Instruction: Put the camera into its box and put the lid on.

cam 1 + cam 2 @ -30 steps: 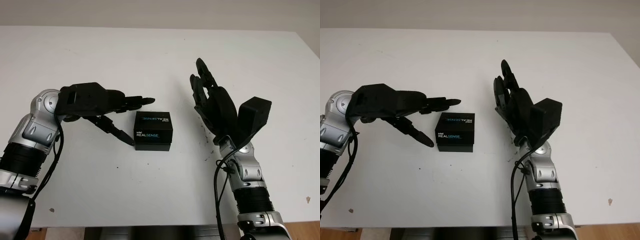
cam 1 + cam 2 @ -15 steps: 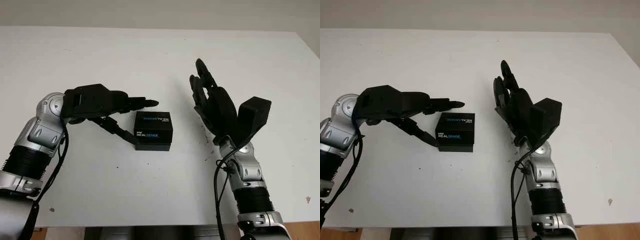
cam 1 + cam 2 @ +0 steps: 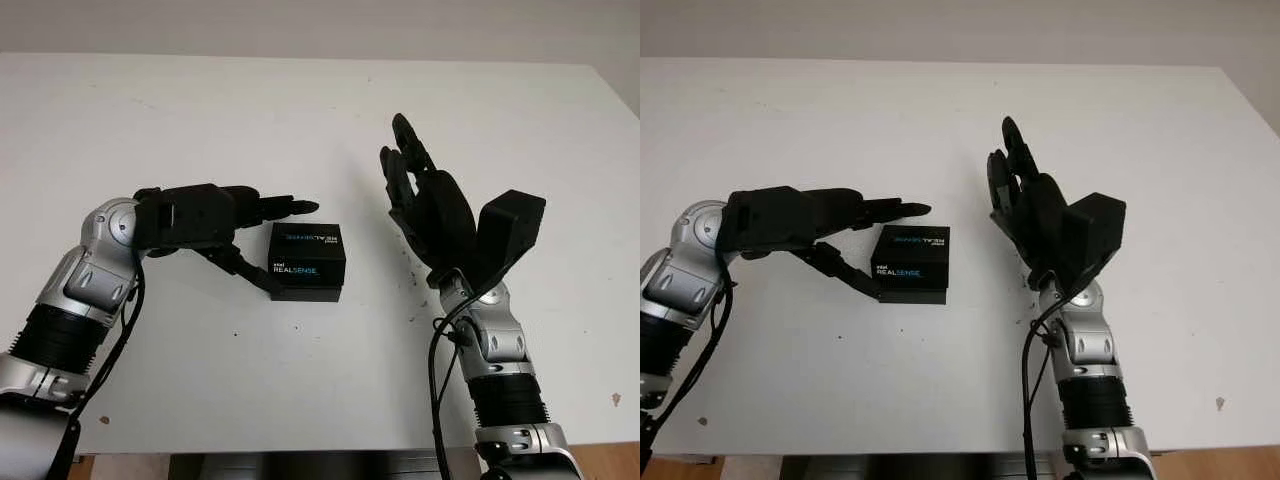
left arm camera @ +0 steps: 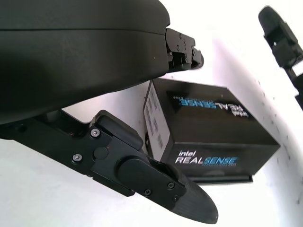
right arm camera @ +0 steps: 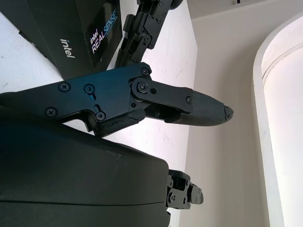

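Box (image 3: pixel 307 261), lid on, just beside open left hand (image 3: pixel 262 238) on table (image 3: pixel 200 120).

White table (image 3: pixel 250 110), small dark specks

Left hand (image 3: pixel 262 240) open around the closed black box (image 3: pixel 306 261) on the white table (image 3: pixel 250 110) — right hand (image 3: pixel 425 205) open nearby.
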Tool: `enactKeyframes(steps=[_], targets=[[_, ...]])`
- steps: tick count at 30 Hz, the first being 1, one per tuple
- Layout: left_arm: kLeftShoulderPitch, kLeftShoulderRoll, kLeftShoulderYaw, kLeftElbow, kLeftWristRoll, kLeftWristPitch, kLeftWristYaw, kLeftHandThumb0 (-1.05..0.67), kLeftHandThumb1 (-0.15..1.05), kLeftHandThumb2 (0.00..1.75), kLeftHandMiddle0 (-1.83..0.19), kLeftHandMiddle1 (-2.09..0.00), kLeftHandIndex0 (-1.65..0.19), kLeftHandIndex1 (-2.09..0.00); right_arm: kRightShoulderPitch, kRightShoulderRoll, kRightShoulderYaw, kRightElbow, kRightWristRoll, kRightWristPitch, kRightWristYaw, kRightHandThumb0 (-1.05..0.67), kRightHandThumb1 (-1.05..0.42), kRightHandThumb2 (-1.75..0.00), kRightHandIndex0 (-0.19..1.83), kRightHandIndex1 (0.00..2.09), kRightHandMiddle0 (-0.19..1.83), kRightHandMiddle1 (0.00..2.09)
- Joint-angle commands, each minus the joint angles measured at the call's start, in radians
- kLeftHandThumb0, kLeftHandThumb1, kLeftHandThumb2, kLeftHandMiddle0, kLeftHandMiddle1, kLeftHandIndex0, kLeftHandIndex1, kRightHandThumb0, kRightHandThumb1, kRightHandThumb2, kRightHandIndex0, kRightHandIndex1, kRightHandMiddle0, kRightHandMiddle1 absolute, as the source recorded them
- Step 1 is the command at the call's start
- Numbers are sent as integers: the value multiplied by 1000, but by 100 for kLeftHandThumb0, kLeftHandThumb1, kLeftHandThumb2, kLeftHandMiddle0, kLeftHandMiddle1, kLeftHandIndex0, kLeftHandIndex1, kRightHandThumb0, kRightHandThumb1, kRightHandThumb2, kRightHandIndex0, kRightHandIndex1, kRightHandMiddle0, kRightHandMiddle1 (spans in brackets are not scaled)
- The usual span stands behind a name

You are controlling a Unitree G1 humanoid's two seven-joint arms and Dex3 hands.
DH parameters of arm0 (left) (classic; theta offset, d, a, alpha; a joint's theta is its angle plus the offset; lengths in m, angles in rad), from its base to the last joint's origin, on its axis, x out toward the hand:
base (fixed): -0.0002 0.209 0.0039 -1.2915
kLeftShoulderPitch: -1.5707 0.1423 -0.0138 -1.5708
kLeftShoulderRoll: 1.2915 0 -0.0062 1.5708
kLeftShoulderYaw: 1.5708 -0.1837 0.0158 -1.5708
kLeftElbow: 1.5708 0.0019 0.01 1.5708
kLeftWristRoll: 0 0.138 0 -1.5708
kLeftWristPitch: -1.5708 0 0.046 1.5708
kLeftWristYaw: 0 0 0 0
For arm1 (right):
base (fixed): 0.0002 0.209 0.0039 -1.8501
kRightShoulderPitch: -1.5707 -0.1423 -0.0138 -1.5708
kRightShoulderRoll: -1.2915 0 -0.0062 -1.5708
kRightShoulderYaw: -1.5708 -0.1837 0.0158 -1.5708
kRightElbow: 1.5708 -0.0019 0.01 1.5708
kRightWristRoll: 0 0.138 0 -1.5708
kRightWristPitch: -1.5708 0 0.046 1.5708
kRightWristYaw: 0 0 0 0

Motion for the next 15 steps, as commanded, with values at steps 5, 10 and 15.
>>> enactKeyframes(steps=[5,10,15], targets=[[55,-20,-10,-36,26,34,53,-71,83,5,1,-99,4,-77,4,-4,-4,-23,0,0,-1,-65,-105,-60,-8,5,-7,5],[79,-41,3,-51,9,47,92,-62,83,6,1,-125,14,-119,5,-5,-3,-27,-1,5,-4,-66,-105,-60,-8,5,-6,6],[93,-54,15,-46,-7,36,115,-51,88,7,-8,-135,7,-133,5,-3,-9,-28,11,12,-2,-65,-105,-59,-8,5,-7,5]])
